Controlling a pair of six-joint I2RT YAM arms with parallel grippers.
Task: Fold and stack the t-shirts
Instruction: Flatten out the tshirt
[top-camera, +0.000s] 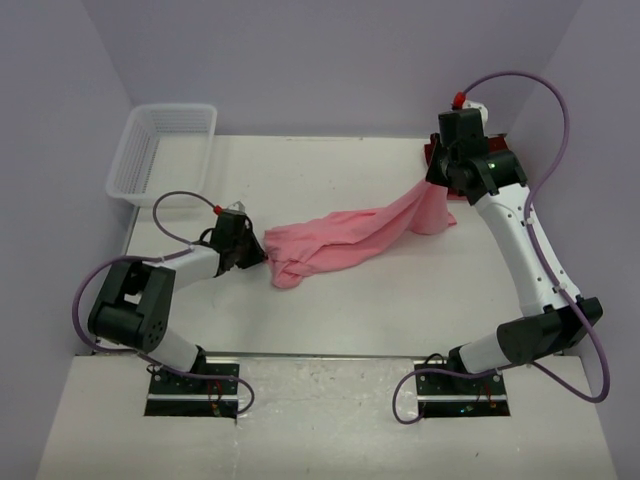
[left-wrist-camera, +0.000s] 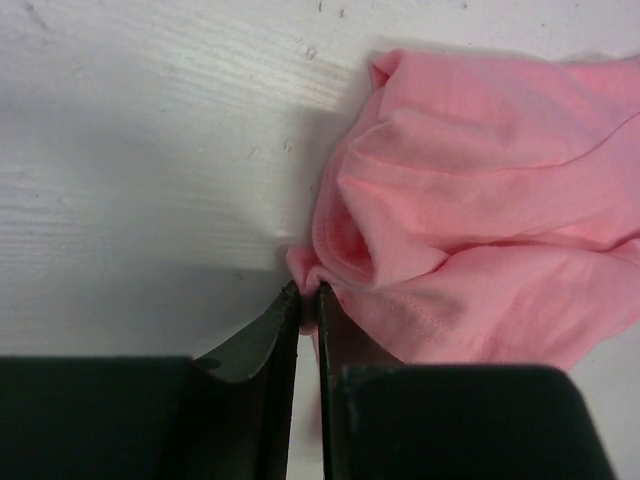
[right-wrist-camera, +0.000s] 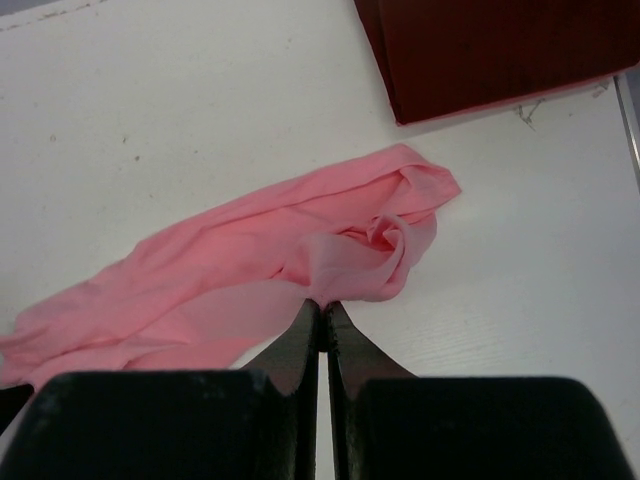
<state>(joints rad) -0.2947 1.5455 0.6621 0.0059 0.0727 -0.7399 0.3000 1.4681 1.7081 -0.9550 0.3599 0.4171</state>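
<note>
The pink t-shirt (top-camera: 335, 240) lies bunched in a long band across the middle of the table. My left gripper (top-camera: 260, 250) is at the band's left end, and the left wrist view shows its jaws shut on a small fold of the pink t-shirt (left-wrist-camera: 470, 210). My right gripper (top-camera: 441, 186) is raised over the right end and is shut on the pink t-shirt's edge (right-wrist-camera: 250, 260), lifting that end. The maroon t-shirt (right-wrist-camera: 490, 50) lies flat and folded beyond it, mostly hidden behind the right arm in the top view, with only a sliver (top-camera: 427, 155) showing.
A white lattice basket (top-camera: 160, 150) stands at the table's far left corner. Walls close in the table at the back and on both sides. The table's near edge (top-camera: 320, 354) runs just in front of the arm bases.
</note>
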